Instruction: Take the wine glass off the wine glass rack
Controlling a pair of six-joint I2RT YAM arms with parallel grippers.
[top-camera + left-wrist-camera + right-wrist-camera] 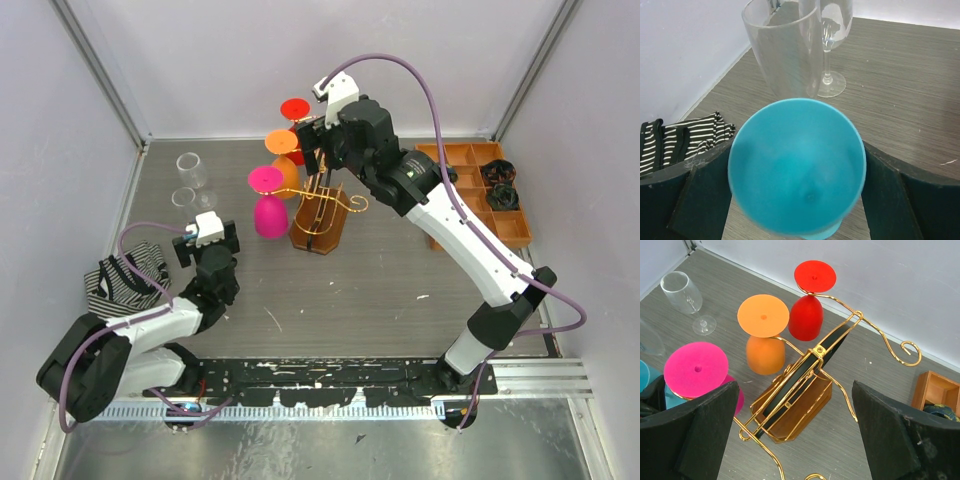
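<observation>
A blue glass (797, 170) fills the left wrist view, its bowl lying between the two fingers (690, 200) of the left gripper (797, 145). The jaws stand wide and flank the bowl closely, but whether they press on it cannot be told.

The wine glass rack (320, 215) stands upright near the middle of the table (400, 290). Three glasses hang on it upside down, feet uppermost: a pink glass (270, 215) at the rack's left, an orange glass (283, 143) behind that, and a red glass (295, 107) farthest back.

The right gripper (315, 135) hovers over the back part of the rack, jaws spread wide and holding nothing. In its wrist view the gold wires show between its fingers (700, 435).

The left gripper is well to the left of the rack, nearer the arms' bases. Two clear glasses (190, 175) stand farther left of the rack, towards the back. A striped cloth (130, 275) lies far left of the rack, by the wall. An orange-brown compartment tray (470, 148) sits to the rack's right.
</observation>
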